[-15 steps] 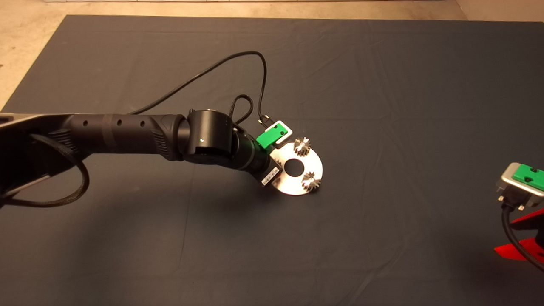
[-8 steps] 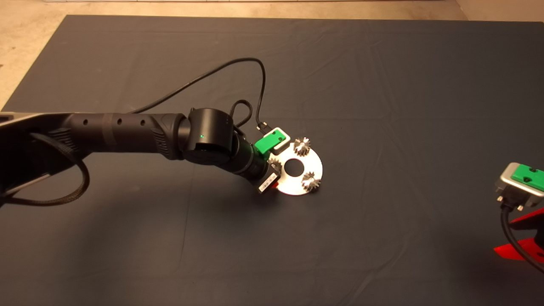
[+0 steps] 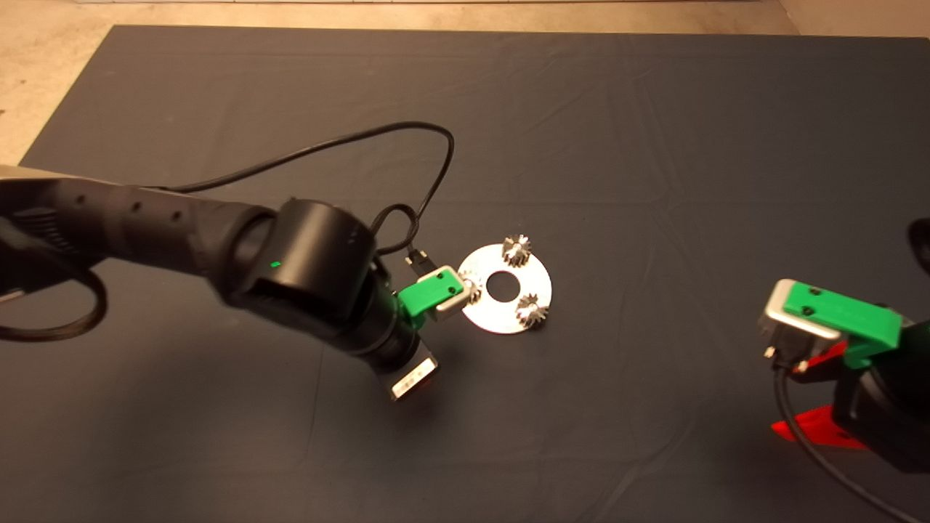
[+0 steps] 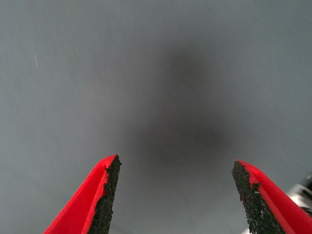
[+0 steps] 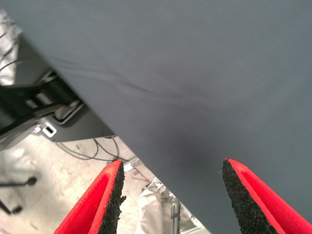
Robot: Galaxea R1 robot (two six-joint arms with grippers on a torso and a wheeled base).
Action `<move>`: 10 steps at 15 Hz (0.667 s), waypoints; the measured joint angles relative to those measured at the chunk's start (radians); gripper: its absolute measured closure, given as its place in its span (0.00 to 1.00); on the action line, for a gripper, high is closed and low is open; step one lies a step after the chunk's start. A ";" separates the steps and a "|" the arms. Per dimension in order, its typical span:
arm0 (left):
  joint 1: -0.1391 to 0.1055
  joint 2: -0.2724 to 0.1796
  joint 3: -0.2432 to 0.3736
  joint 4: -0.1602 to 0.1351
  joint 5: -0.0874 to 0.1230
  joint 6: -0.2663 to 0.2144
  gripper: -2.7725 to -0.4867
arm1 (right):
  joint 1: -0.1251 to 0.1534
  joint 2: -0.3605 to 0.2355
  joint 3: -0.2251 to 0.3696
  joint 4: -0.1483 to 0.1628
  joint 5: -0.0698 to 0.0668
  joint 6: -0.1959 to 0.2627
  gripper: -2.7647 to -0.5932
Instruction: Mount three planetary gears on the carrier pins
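The flat silver disc (image 3: 501,319) with a large central hole lies on the dark mat (image 3: 654,145). Three small shiny planetary gears stand on it: one at the far edge (image 3: 516,251), one at the near right (image 3: 531,311), and one at the left (image 3: 472,289), partly hidden behind my left wrist's green mount. The carrier pins are covered by the gears. My left gripper (image 3: 425,374) hangs near the disc's front left; in the left wrist view it (image 4: 175,168) is open and empty over bare mat. My right gripper (image 3: 806,396) is at the lower right, open and empty (image 5: 171,168).
The left arm's black cable (image 3: 349,145) loops over the mat behind the disc. The right wrist view looks past the mat's edge (image 5: 97,122) at the floor with cables and black frame parts (image 5: 39,97).
My left arm has drawn back from the disc toward the front left, uncovering the third gear on the disc's left side. My right arm has moved further into view from the right.
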 joint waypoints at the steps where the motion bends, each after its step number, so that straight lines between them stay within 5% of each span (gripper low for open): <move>1: -0.005 -0.018 0.054 -0.008 0.004 -0.072 0.51 | -0.009 0.051 0.000 0.000 0.004 0.028 0.59; 4: -0.007 -0.054 0.205 -0.056 0.006 -0.236 0.51 | -0.101 0.183 0.000 -0.005 0.012 0.105 0.59; 5: -0.012 -0.070 0.244 -0.070 0.007 -0.276 0.51 | -0.138 0.221 0.000 -0.018 0.004 0.144 0.59; 8: -0.019 -0.092 0.317 -0.110 0.006 -0.357 0.51 | -0.252 0.418 0.000 -0.145 -0.077 0.313 0.59; 10: -0.019 -0.102 0.337 -0.128 0.006 -0.378 0.51 | -0.344 0.567 0.000 -0.236 -0.064 0.445 0.59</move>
